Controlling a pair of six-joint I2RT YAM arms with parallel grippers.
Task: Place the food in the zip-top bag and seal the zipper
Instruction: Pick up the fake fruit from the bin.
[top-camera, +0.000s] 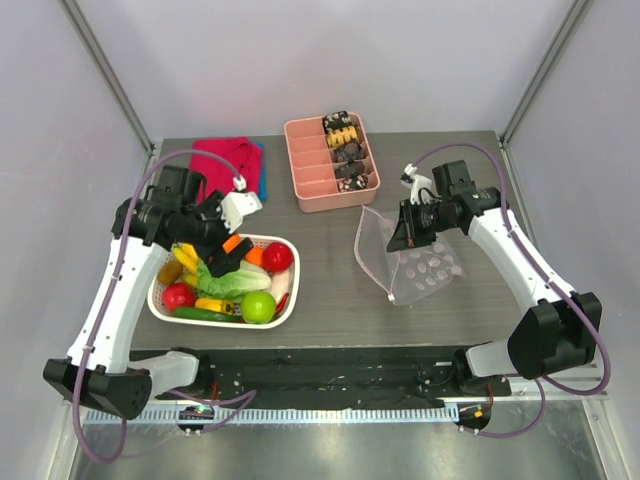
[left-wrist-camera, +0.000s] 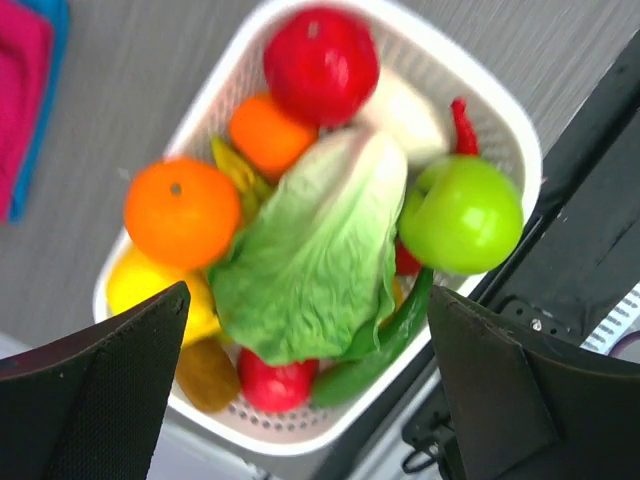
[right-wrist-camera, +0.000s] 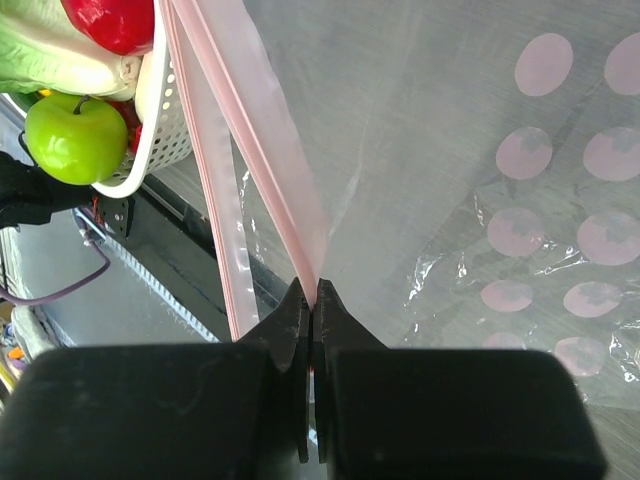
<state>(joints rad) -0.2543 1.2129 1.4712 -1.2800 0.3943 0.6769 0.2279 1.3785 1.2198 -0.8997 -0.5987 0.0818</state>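
Now the left hand (left-wrist-camera: 308, 300) is released, fingers (left-wrist-camera: 100, 390) spread wide, gripping nothing, and it hangs over the white mesh basket (left-wrist-camera: 505, 120). All the food in view sits in that basket, right below the hand. The lettuce (left-wrist-camera: 320, 250) is dead centre between the fingers, the orange (left-wrist-camera: 182, 212) lies close to one finger and the green apple (left-wrist-camera: 460, 215) close to the other. The red fruit (left-wrist-camera: 320, 60) is past the lettuce at the basket's far end. The right hand (right-wrist-camera: 312, 295) is clenched on the zipper (right-wrist-camera: 270, 150), pinching the pink strip right at its fingertips. That edge of the zip-top bag (right-wrist-camera: 450, 150) is held lifted, and two pink strips come together going away from the pinch. The rest of the bag trails from the hand down onto the bench (top-camera: 330, 250), dots showing through the clear plastic. The basket lies off to the right hand's left, apart from the bag
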